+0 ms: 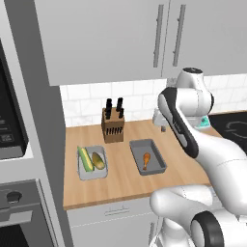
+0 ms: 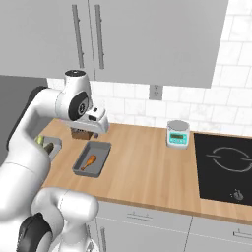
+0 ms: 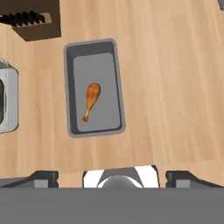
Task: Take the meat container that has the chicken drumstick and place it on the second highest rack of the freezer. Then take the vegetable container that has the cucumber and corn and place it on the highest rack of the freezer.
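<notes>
Table: pale wooden table [image 3: 175, 87] carried shallow grey rectangular meat container [image 3: 113, 87], long axis pointing away from end effector [image 3: 112, 177].
End effector: wide open, empty, hovering above.

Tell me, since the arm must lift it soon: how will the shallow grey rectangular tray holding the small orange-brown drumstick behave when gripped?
The shallow grey rectangular tray looks rigid, with a raised rim, so it probably lifts without flexing. The small orange-brown drumstick lies loose and is far smaller than the tray, so it may slide or roll if tilted. Gripped at one edge, the long tray could sag that way.
</notes>
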